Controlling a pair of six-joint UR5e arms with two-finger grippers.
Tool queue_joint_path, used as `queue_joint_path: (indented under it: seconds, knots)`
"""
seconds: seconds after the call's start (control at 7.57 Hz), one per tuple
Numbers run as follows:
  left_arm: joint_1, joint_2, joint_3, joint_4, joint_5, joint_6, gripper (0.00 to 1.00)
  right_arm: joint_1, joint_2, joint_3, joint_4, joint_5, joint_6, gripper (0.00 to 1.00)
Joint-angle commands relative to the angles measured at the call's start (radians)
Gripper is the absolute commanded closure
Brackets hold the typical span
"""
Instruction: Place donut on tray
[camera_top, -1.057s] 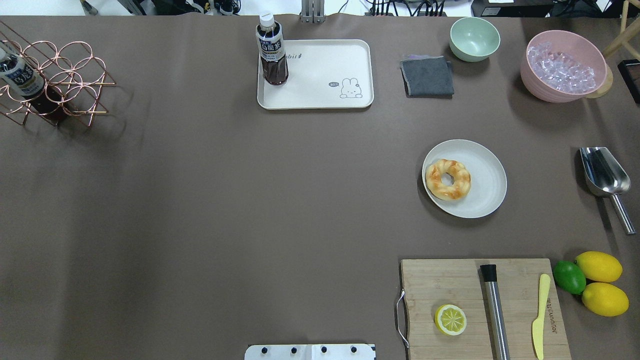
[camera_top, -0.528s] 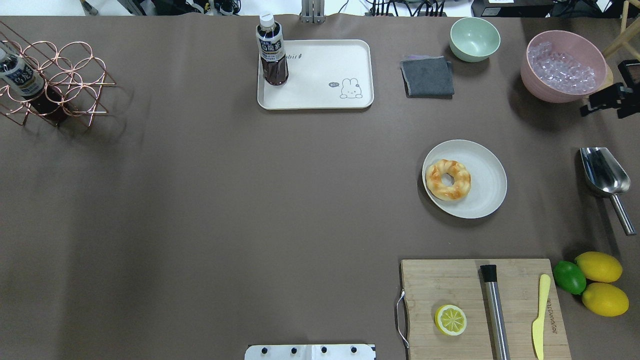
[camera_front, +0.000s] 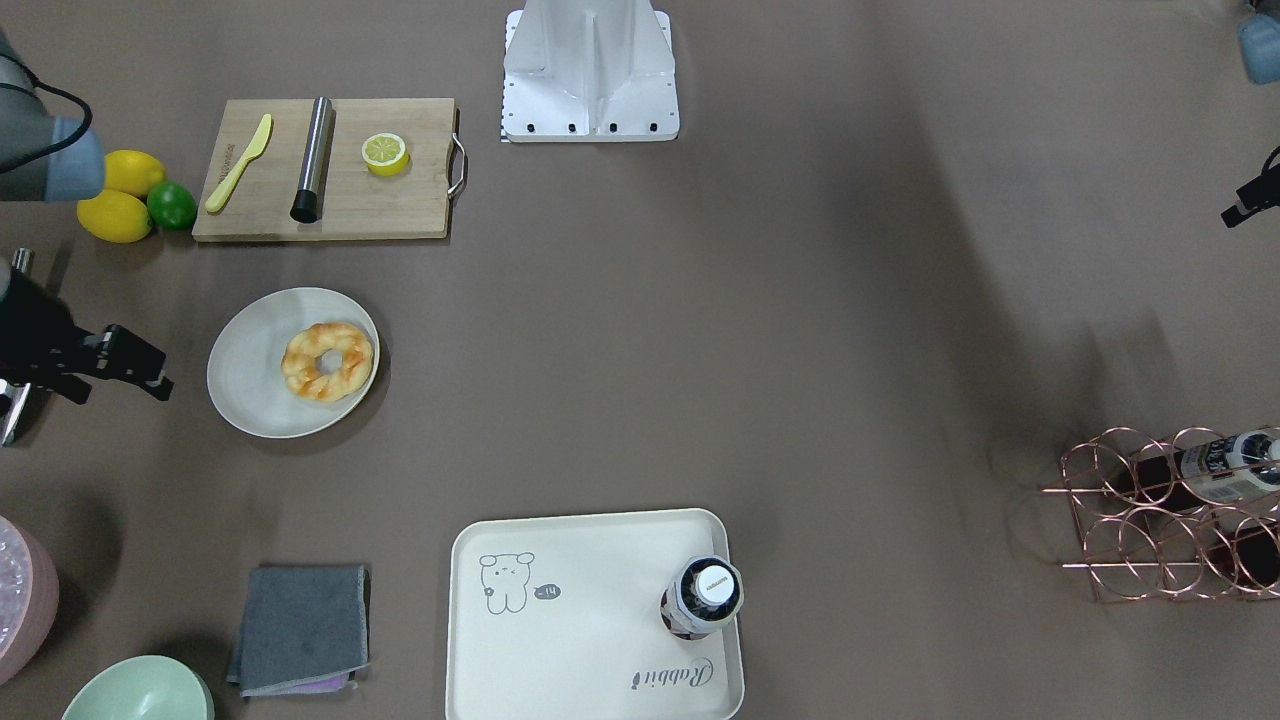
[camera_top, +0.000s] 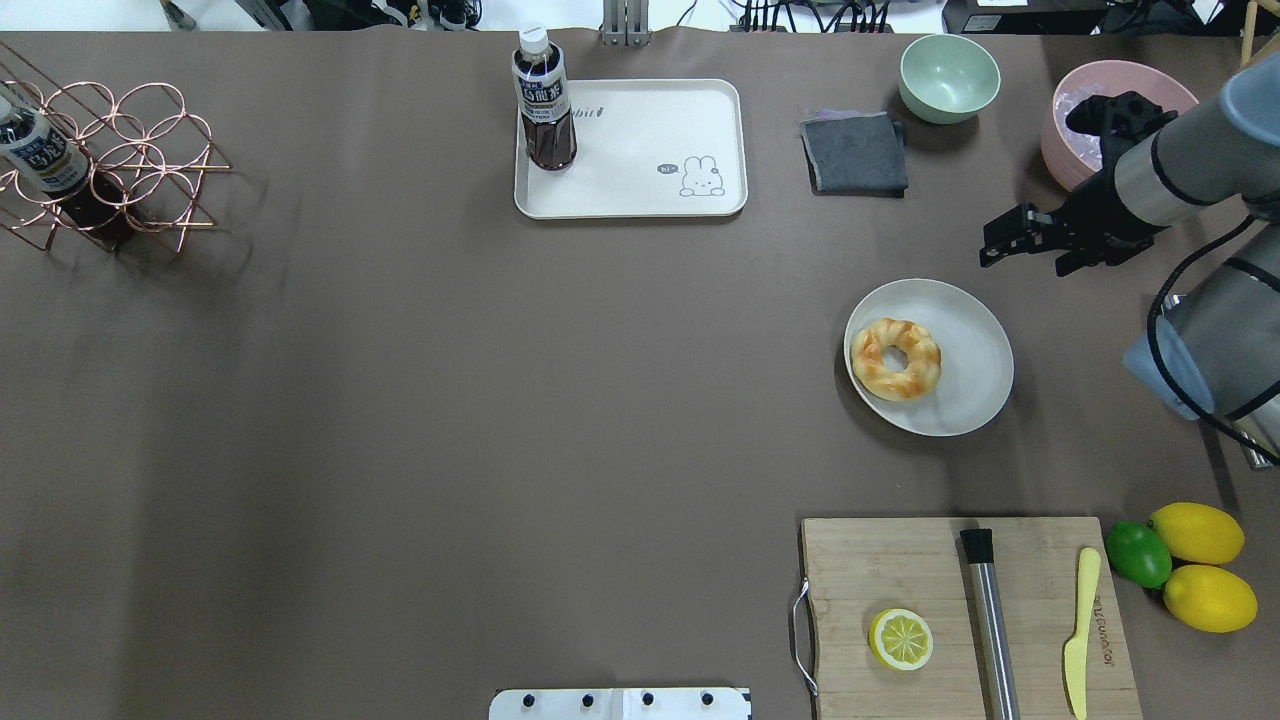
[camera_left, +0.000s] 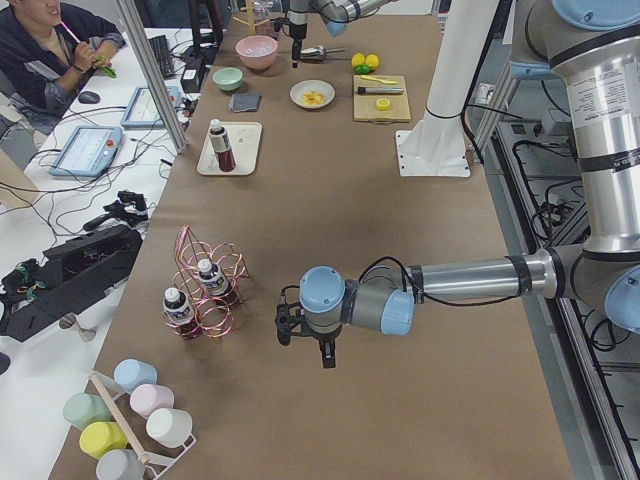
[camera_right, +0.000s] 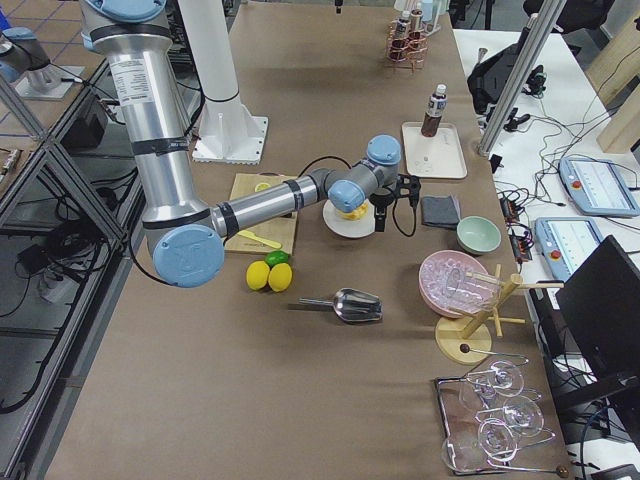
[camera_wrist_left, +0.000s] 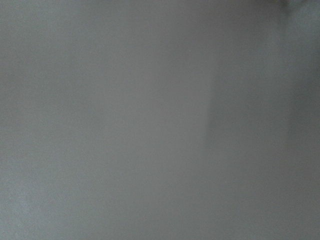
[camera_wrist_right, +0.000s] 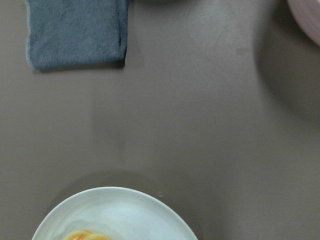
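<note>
Lying on one plate (camera_top: 975, 372), one donut (camera_top: 868, 358); one tray (camera_top: 640, 150) well apart.

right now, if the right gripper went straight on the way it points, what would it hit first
Probably bare table: the right gripper points down between the plate and the grey cloth, not over the donut. Depth unclear.

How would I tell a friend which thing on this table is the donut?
Start at the wooden cutting board on the robot's right. Just beyond it sits a round off-white plate, and the donut lies on it. It is a twisted golden ring with brown patches, unlike the flat halved lemon on the board.
</note>
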Motion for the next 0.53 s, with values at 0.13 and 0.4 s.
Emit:
queue_joint_path:
  seconds: [0.13, 0.4]
  knots:
    - [-0.002, 0.001, -0.006, 0.0, 0.0, 0.0, 0.02, -0.055, -0.059, 0.014, 0.011, -0.03, 0.039, 0.06]
    - [-0.002, 0.001, -0.007, 0.0, 0.0, -0.001, 0.02, -0.056, -0.108, 0.006, 0.135, -0.03, 0.093, 0.07]
